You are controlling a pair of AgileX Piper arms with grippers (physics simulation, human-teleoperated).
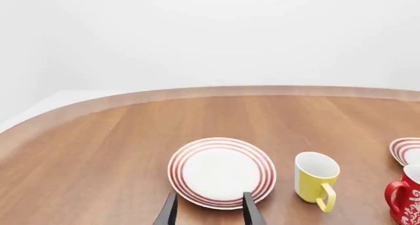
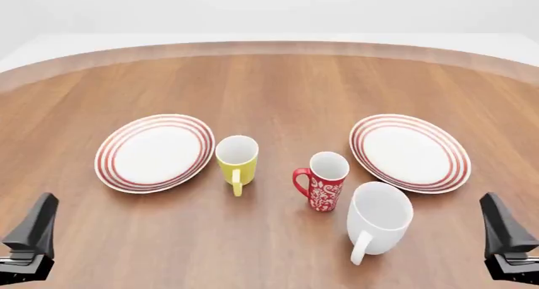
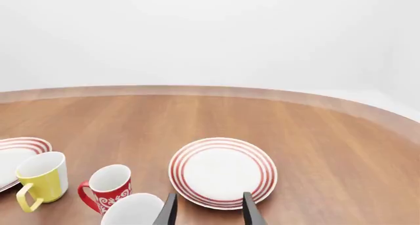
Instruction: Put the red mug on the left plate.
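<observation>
Left gripper (image 2: pixel 29 235): sitting low in the lower left corner of the front view, well apart from every dish; in its wrist view the two dark fingers (image 1: pixel 169 212) are standing apart, holding nothing.
Left plate (image 2: pixel 155 152): round white dinner plate with thin red concentric rings at the rim, lying flat at centre left, bare, likely waiting as the drop spot.
Yellow mug (image 2: pixel 236 161): plain glossy yellow mug, white inside, standing upright just beside the plate's right edge, handle facing the camera; it is sitting between plate and target.
Red mug (image 2: pixel 322 180): small tall red mug with white floral pattern, standing upright on the brown wood-grain desk (image 2: pixel 278 87) near frame centre, loop handle pointing left, ungrasped.
White mug (image 2: pixel 378 219): larger plain white one, crowding the red mug at lower right.
Right plate (image 2: pixel 410 151): matching ringed plate, centre right.
Right gripper (image 2: pixel 508 238): parked in the lower right corner, fingers (image 3: pixel 249 210) apart, empty.
</observation>
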